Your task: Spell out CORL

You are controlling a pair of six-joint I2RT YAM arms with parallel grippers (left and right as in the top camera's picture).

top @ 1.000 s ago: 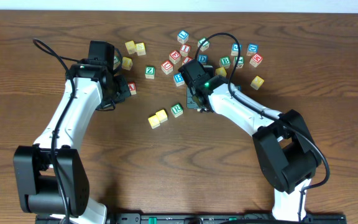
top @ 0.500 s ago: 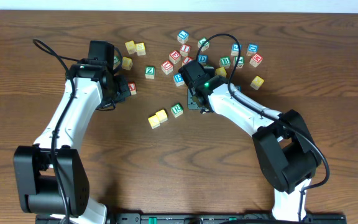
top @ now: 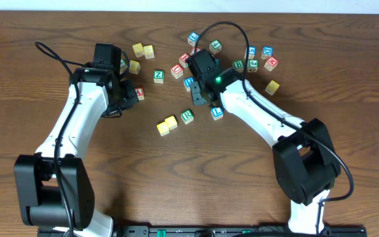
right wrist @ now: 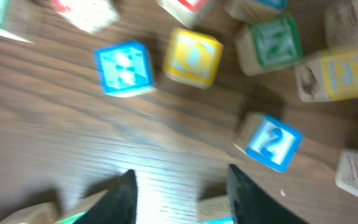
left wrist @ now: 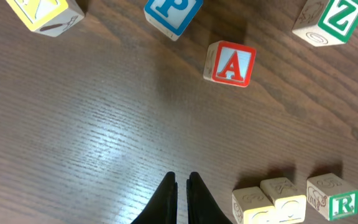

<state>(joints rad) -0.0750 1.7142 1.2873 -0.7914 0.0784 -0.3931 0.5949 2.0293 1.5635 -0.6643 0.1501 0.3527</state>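
We find the left gripper [left wrist: 181, 179] with its fingertips drawn together over the bare wooden table [left wrist: 73, 137]; it grips nothing. Directly ahead of it lies the red A cube [left wrist: 230, 63], with the blue P cube [left wrist: 169, 12] and the green Z cube [left wrist: 328, 18] farther off. The right gripper [right wrist: 180, 175] has its jaws standing apart with a blue-edged cube partly showing between them; it holds nothing. Its wrist view is blurred, but we can make out a blue cube marked 2 [right wrist: 269, 142] ahead of the fingers. From overhead, we locate the task cubes in a slanted row near the table centre. The two yellow cubes [top: 167, 124] touch each other at the left end. The R cube [top: 187, 116] sits just beside them, and the L cube [top: 217, 112] lies to the right of the R cube with a gap between. The right gripper sits just beyond that gap, on its far side.
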